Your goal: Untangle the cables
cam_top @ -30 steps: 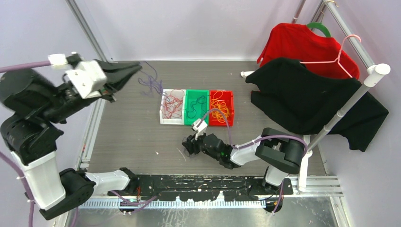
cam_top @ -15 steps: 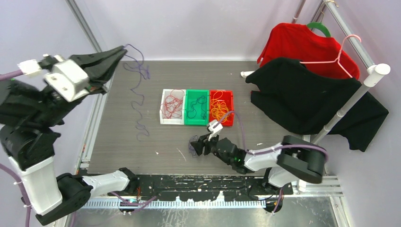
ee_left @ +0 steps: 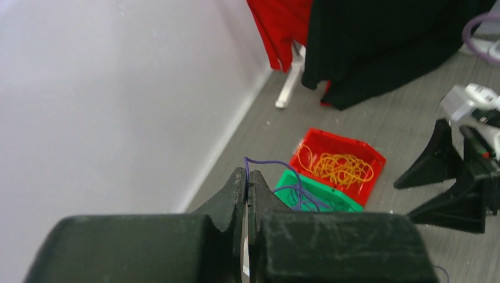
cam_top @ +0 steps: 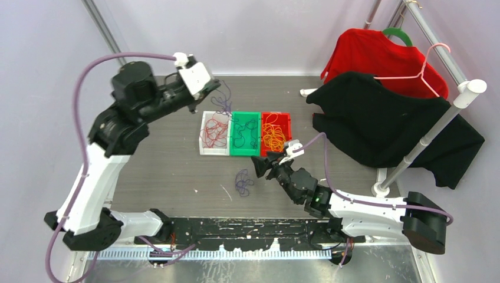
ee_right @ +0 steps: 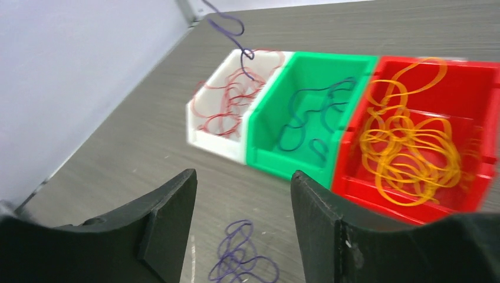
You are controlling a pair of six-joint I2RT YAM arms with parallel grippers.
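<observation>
On the table (cam_top: 159,159), the left arm is now reaching in over the row of bins, having swung across from the far left side where it was stretched out a second ago. The right arm is rising and shifting slightly to the right. The right gripper (cam_top: 260,167) is closing its jaws, which are standing clearly apart in the wrist view, and it is holding nothing.

The white bin (cam_top: 203,150), green bin (cam_top: 243,154) and red bin (cam_top: 276,114) are sitting side by side. They are carrying red, dark and orange cables in turn.

A small purple clump (cam_top: 242,183) is lying loose on the table just left of the right gripper, which was pressing on it a moment ago.

The left gripper (cam_top: 213,88) is clamped tight on one purple strand (cam_top: 223,105), which is dangling over the seam between the white and green bins (its lower end may be touching the white one).

That strand is reading as pulled free and probably heading for the green bin, while the clump is waiting its turn.
</observation>
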